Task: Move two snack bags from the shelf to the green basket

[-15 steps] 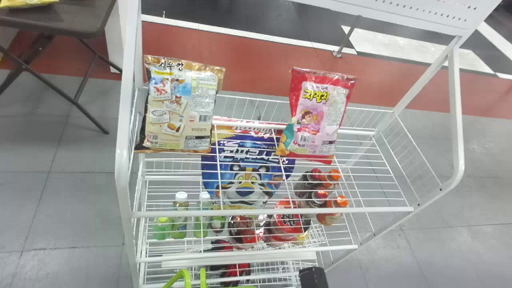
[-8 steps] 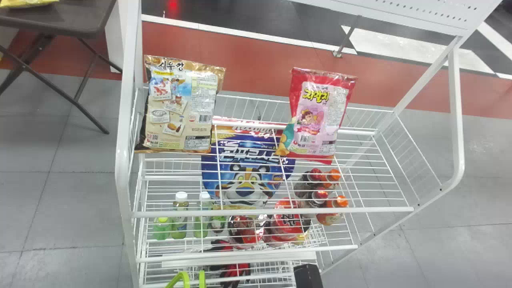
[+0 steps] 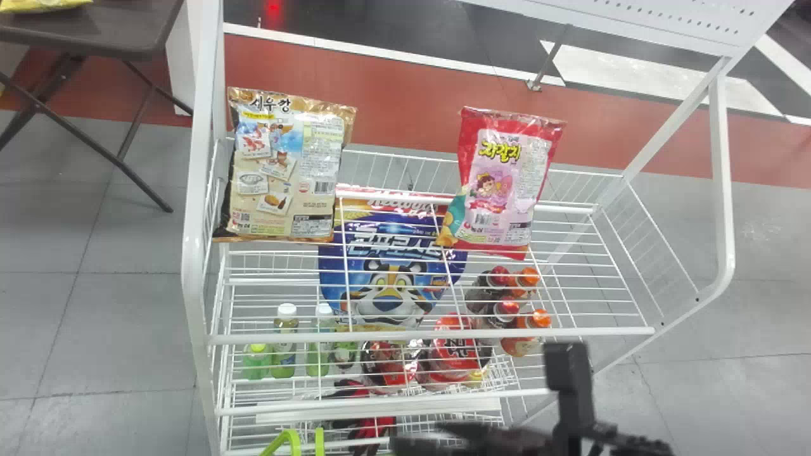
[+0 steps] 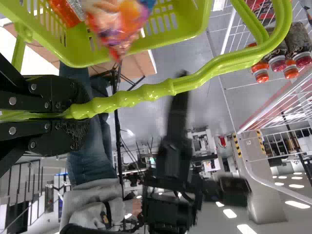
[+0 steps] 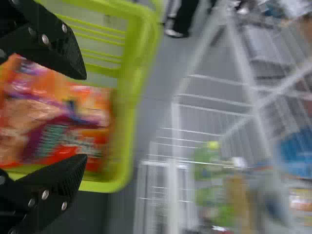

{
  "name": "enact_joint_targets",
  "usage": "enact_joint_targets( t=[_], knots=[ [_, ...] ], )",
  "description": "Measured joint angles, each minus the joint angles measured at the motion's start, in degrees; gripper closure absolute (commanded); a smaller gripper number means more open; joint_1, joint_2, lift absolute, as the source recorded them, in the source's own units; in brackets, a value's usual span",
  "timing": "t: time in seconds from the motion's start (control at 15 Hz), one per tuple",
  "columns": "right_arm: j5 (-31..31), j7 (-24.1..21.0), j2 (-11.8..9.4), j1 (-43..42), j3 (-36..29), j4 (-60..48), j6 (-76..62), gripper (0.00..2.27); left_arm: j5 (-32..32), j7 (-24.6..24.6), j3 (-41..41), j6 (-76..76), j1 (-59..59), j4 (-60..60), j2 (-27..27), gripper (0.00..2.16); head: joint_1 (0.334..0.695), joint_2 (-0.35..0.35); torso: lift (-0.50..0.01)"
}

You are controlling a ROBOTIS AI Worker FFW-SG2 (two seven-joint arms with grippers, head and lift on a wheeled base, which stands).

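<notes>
In the head view my right gripper (image 3: 421, 437) is low in the picture, blurred and pointing left, below the shelf front. The right wrist view has its fingers apart, the open gripper (image 5: 84, 117) over the green basket (image 5: 131, 92), where orange-red and purple snack bags (image 5: 53, 117) lie. A beige snack bag (image 3: 285, 171) leans at the left of the top shelf; a red and pink bag (image 3: 500, 183) stands farther right. At the bottom edge shows part of the basket's green handle (image 3: 285, 438). In the left wrist view my left gripper (image 4: 80, 115) is shut on that handle (image 4: 131, 101).
The white wire rack (image 3: 431, 332) has side rails rising at left and right. Its lower levels hold bottles (image 3: 285, 342), red cup noodles (image 3: 453, 354) and a blue cereal bag (image 3: 393, 272). A dark folding table (image 3: 95, 31) stands at the far left.
The right arm has come farther in from the bottom edge, with its gripper swung toward the left. Both bags on the top shelf have stayed in place.
</notes>
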Motion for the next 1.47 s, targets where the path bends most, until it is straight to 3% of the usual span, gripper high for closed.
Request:
enact_joint_targets(
  t=[0.2,0.6,0.8,1.13,1.47],
  knots=[
    [1.37,1.09,2.19,1.19,0.59,2.04,-31.26,0.09,0.00,0.21,-0.01,-0.84,0.10,0.32,-0.06,2.15,0.695,-0.350,-0.016],
    [8.97,-1.47,5.77,4.65,8.39,10.72,-67.32,0.10,-0.07,0.53,-0.60,-1.20,0.33,0.95,-0.11,2.15,0.695,-0.350,-0.016],
    [11.11,-5.11,7.29,6.44,10.50,11.84,-72.08,0.10,-0.01,-0.10,-0.83,-2.27,0.58,1.55,-0.10,2.15,0.695,-0.350,-0.016],
    [12.43,-8.80,7.54,7.43,11.45,11.16,-70.85,0.10,0.43,-0.50,-0.26,-3.37,1.95,1.44,0.08,2.15,0.695,-0.350,-0.016],
    [13.43,-9.02,7.54,8.06,11.42,10.10,-69.14,0.10,0.70,-0.92,0.00,-3.93,2.11,1.31,0.24,2.15,0.695,-0.350,-0.016]
  ],
)
